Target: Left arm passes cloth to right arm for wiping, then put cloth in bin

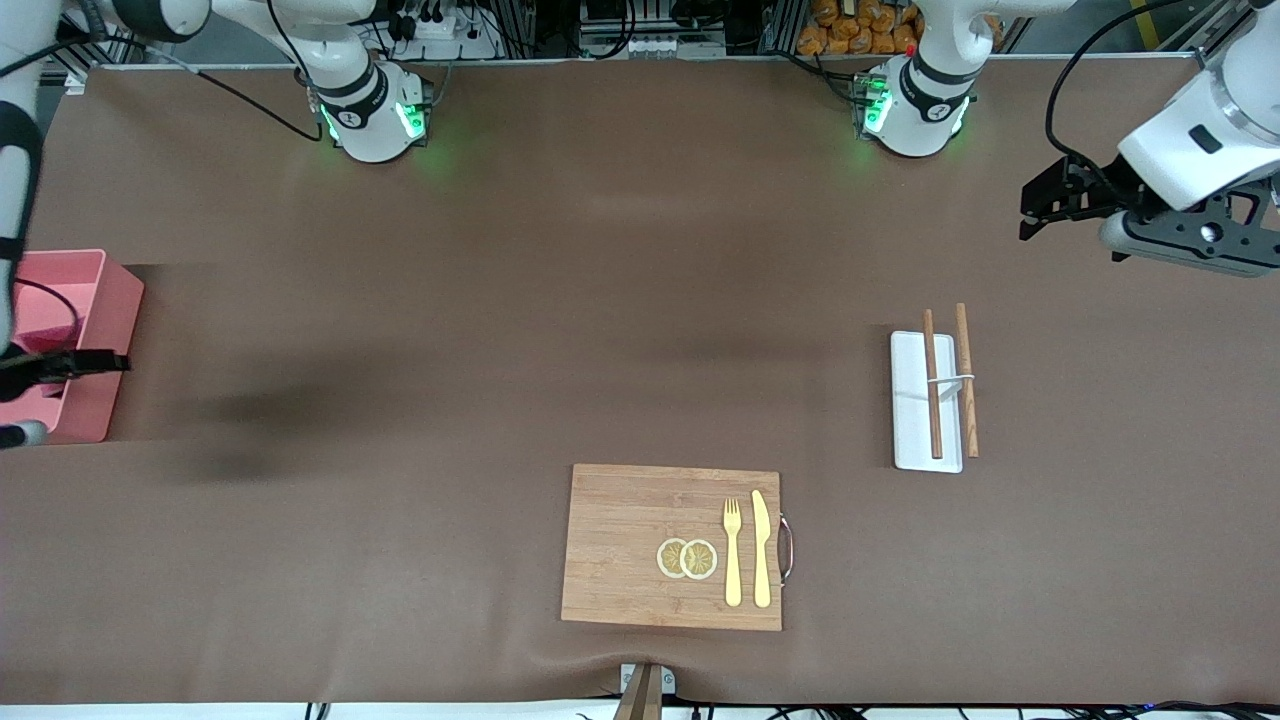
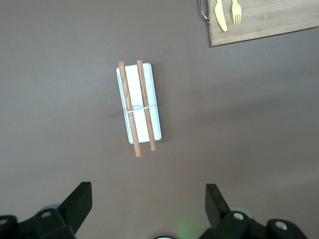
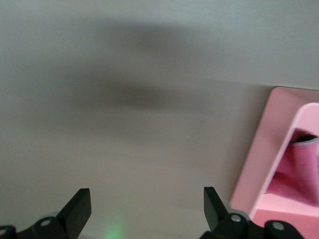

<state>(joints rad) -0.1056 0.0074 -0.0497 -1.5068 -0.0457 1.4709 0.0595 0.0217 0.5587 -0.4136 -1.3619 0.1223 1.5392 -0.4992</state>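
Note:
The salmon-pink bin (image 1: 95, 290) stands at the right arm's end of the table. The crimson-pink cloth (image 3: 300, 172) lies inside it, seen in the right wrist view past the bin's wall (image 3: 259, 159). My right gripper (image 1: 110, 364) is open and empty, over the bin's edge; its jaws (image 3: 147, 201) frame bare table beside the bin. My left gripper (image 1: 1030, 212) is open and empty, up in the air over the left arm's end of the table; in its wrist view (image 2: 147, 199) it holds nothing.
A small white tray (image 1: 912, 400) with two wooden sticks (image 1: 932, 385) lies below the left gripper (image 2: 157, 107). A wooden cutting board (image 1: 620, 545) with a yellow fork, knife and two lemon slices lies near the front camera's edge.

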